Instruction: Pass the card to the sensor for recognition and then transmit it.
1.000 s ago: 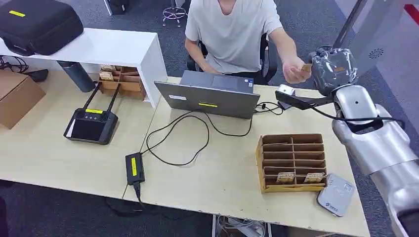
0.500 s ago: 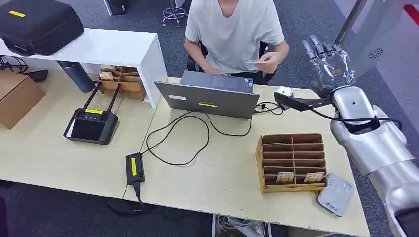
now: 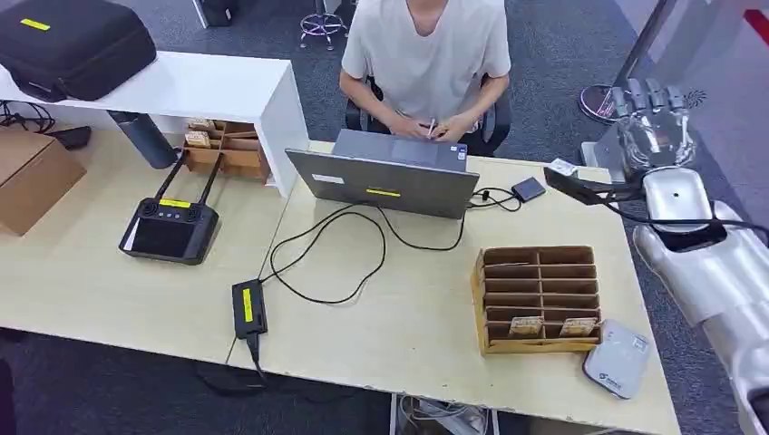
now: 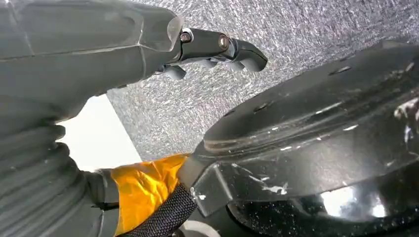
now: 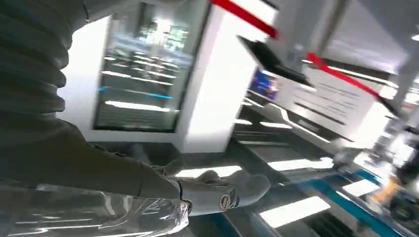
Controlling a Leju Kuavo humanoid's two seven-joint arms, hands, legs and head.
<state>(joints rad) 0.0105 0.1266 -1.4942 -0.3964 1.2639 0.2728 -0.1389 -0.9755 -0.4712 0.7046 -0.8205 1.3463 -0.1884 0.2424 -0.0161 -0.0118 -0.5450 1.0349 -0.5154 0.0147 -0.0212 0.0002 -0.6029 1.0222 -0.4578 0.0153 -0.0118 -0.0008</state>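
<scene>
Pale and thin, a small flat card (image 3: 433, 130) sits pinched in the fingers of a seated person in a white T-shirt (image 3: 426, 54), just behind the raised lid of a grey metal laptop (image 3: 385, 181); it is too small to show any print. The robot's right hand (image 3: 655, 127), wrapped in glossy clear plastic over dark fingers, stands upright off the far right corner of the light wooden table (image 3: 91, 290), its fingers apart and nothing in them. The right wrist view shows the same hand (image 5: 217, 195) bare of any object. In the left wrist view the left hand (image 4: 212, 47) hangs over speckled grey carpet with a grey ribbed cover and dark fingers; whether those fingers are spread or curled cannot be told.

Near the table's front right edge lies a grey rounded-square plastic sensor pad (image 3: 617, 359), touching the corner of a brown cardboard organiser (image 3: 475, 299) split into two columns of narrow slots. Its nearest row holds two tan cards (image 3: 524, 324), one in each slot.

Further left, a second wooden tray (image 3: 238, 156) under a white shelf (image 3: 181, 86) holds small tan pieces (image 3: 196, 139). A black two-antenna controller (image 3: 168, 227), a black power brick (image 3: 247, 308) and a plain cardboard box (image 3: 27, 181) rest on the table; a black soft case (image 3: 77, 45) lies on the shelf.
</scene>
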